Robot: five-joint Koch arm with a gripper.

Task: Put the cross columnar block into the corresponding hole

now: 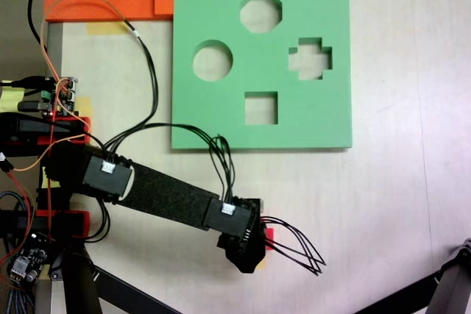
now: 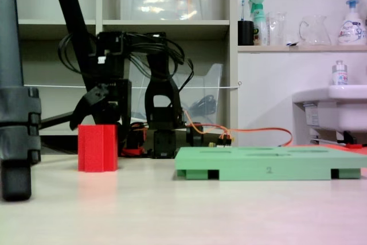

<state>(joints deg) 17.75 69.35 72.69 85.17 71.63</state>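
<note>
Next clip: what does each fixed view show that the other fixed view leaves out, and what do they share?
A fixed view lays out the green board from above, so its plus-shaped cutout reads clearly among the octagonal, round and square ones; the arm hides most of the red block. A fixed view from table level gives the block standing upright on the table, apart from the board, with the gripper just over its top. Both share arm, board and block.
</note>
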